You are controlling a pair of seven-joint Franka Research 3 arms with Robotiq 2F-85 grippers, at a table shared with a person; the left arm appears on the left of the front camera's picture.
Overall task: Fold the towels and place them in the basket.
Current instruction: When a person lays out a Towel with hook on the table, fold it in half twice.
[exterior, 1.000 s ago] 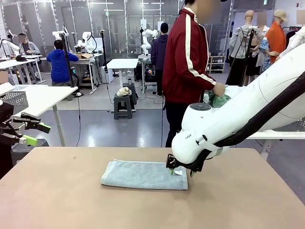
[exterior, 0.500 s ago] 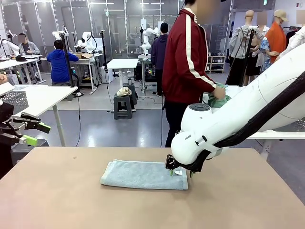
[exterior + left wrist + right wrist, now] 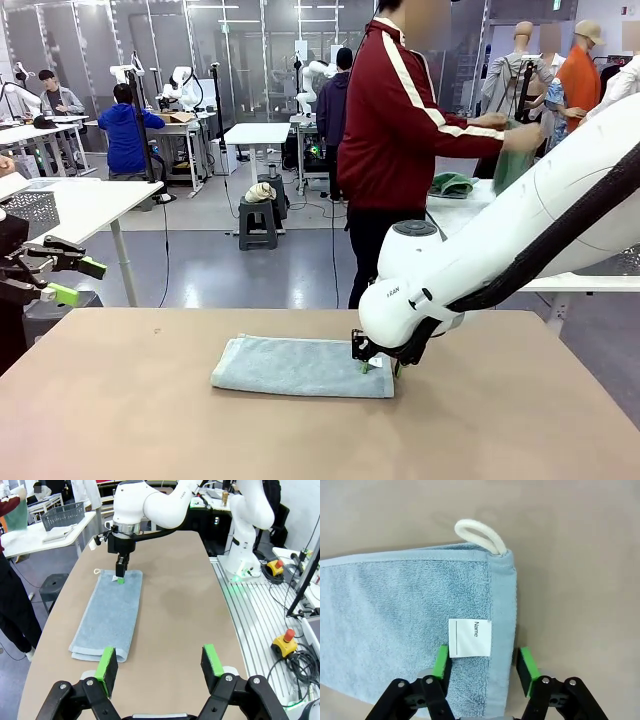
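**Right wrist view:** the towel (image 3: 395, 610) runs out past the left and bottom edges. Its lower part is hidden behind the right gripper (image 3: 484, 664). The pads merely straddle the hem and do not yet clamp it.

**Front view:**
- Centre right: that gripper's fingertips show below the wrist housing.
- Right edge: the right arm (image 3: 520, 230) is cut off.
- Mid-left edge: the arm of the left gripper (image 3: 78, 281) is cut off.
- Upper right: the person's hand (image 3: 515, 128) and a green cloth (image 3: 508, 165) are motion-blurred.

**Left wrist view:** upper left, the contents of the basket (image 3: 62, 516) are too small to tell.
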